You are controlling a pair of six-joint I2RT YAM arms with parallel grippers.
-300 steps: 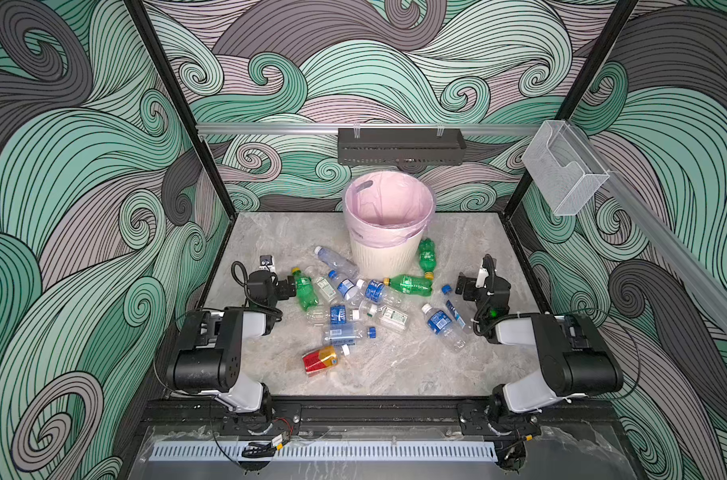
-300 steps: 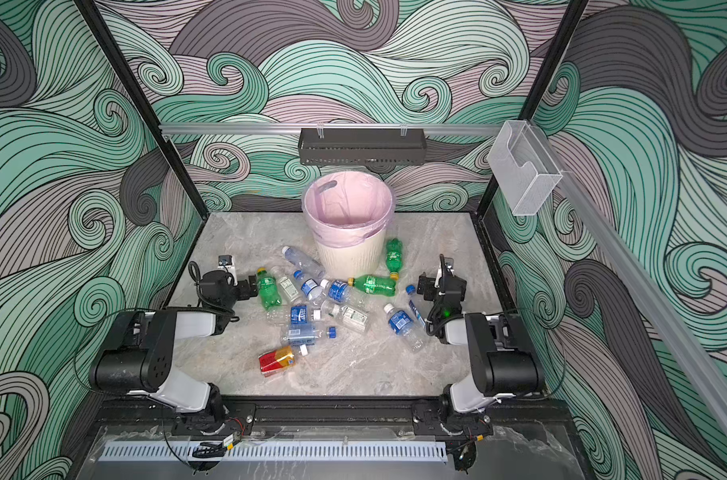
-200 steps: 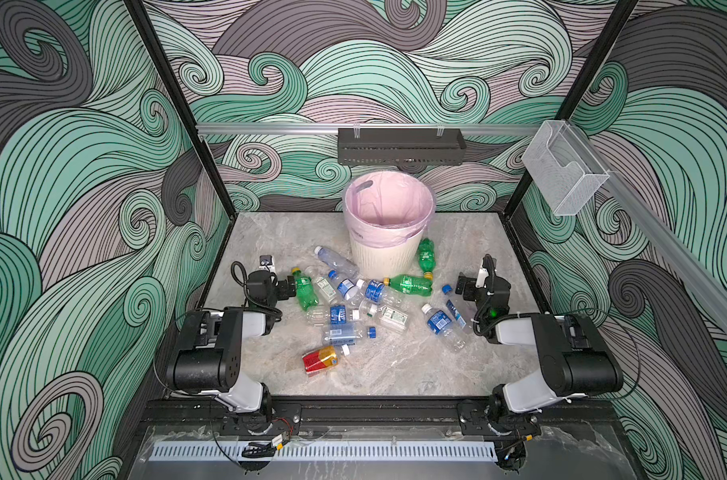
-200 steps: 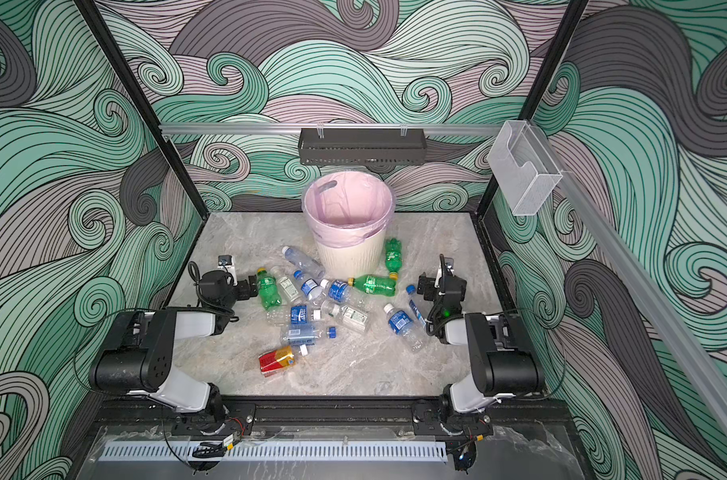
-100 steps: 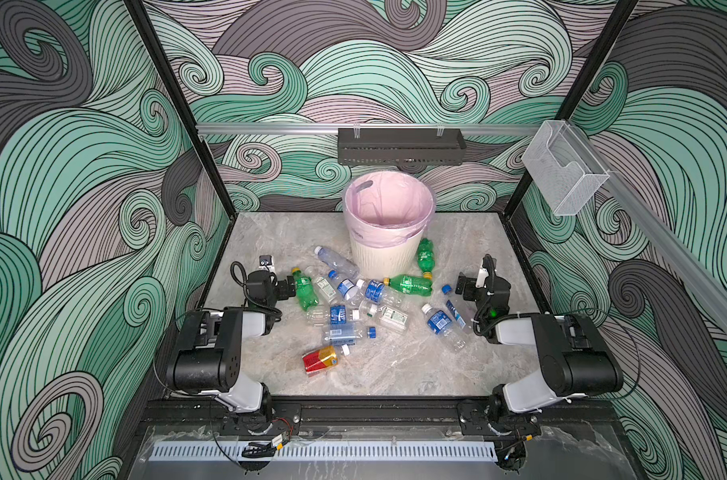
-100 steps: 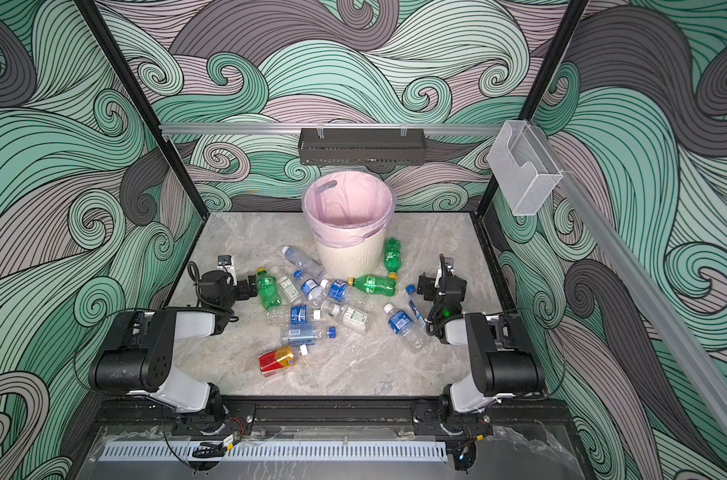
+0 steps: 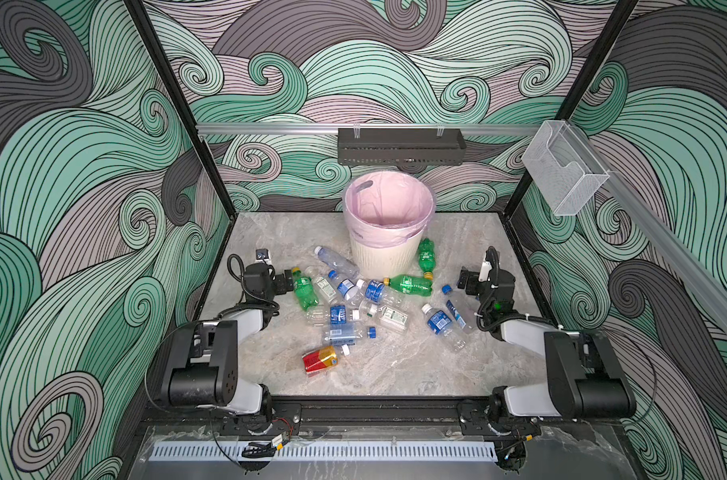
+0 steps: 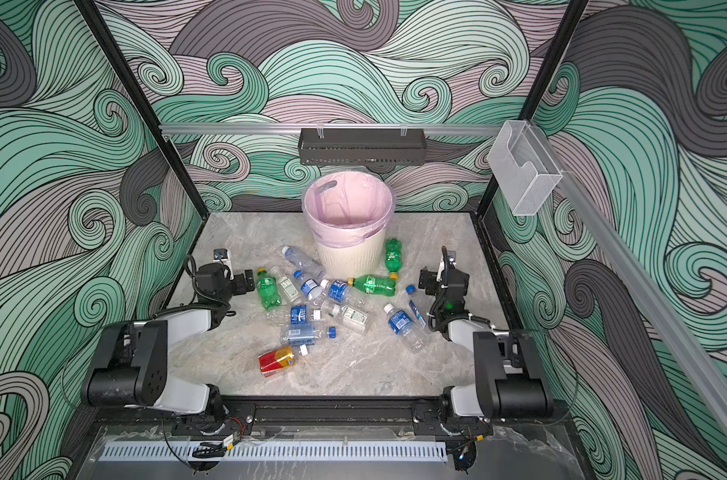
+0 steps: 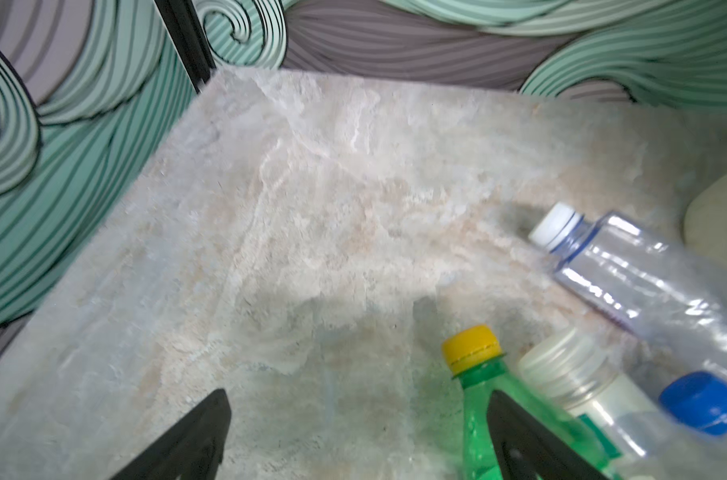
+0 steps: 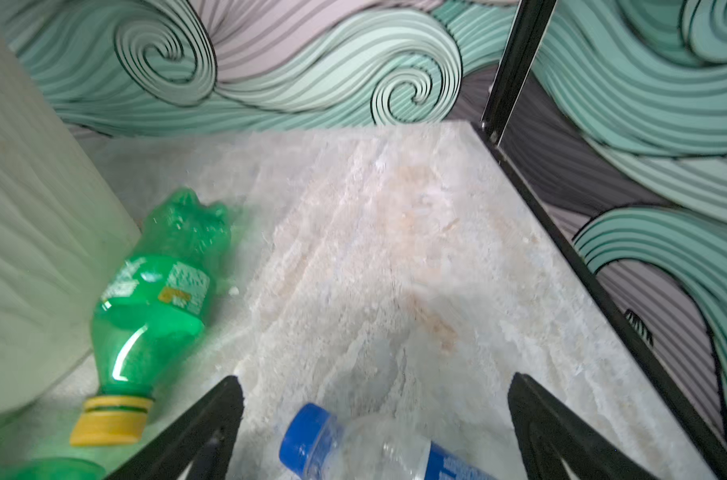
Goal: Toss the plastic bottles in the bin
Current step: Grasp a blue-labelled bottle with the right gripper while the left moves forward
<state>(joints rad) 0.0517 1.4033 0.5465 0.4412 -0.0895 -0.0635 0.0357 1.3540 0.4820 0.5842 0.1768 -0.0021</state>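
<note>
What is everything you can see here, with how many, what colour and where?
bin: one, cream-white with pink liner, back middle of the table.
green bottles: three, yellow-capped, lying near the bin and at the pile's left.
clear bottles: about nine, blue or white labels and caps, scattered before the bin.
red-and-yellow bottle: one, front of the pile.
black tray: one, on the back rail.
clear box: one, on the right rail.
left gripper: one, black, open, beside a green bottle.
right gripper: one, black, open, over a blue-capped bottle.
</note>
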